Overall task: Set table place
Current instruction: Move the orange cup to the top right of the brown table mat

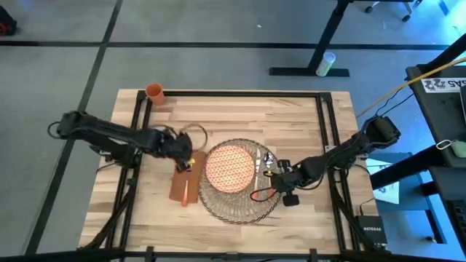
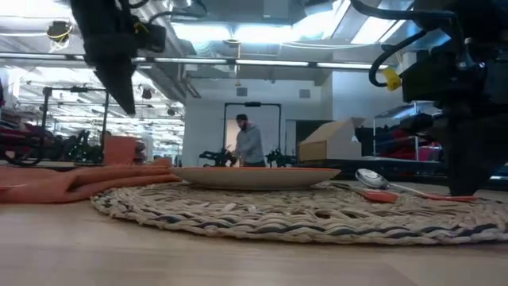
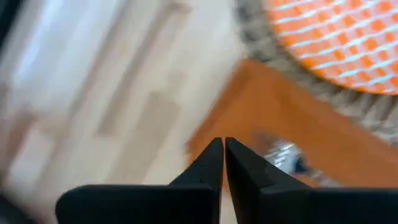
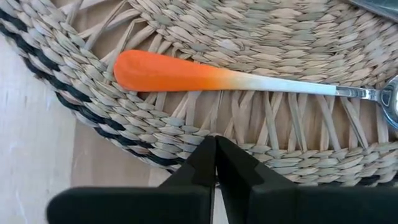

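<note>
Both grippers are clenched and empty. The place [image 1: 237,180] lies centred on the table [image 1: 306,124]. The right gripper [image 4: 214,149] hovers over its rim, just beside the spoon [image 4: 249,78], whose long axis runs crosswise to the fingers. The left gripper [image 3: 224,155] hangs over the napkin [image 3: 273,124].

I cannot identify the blurred metallic item [image 3: 283,155] on the napkin [image 3: 273,118]; the spoon [image 4: 249,78] bowl is cut off.

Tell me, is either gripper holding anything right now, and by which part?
Nothing is held. The left gripper is shut empty over the napkin; the right gripper is shut empty beside the spoon.
</note>
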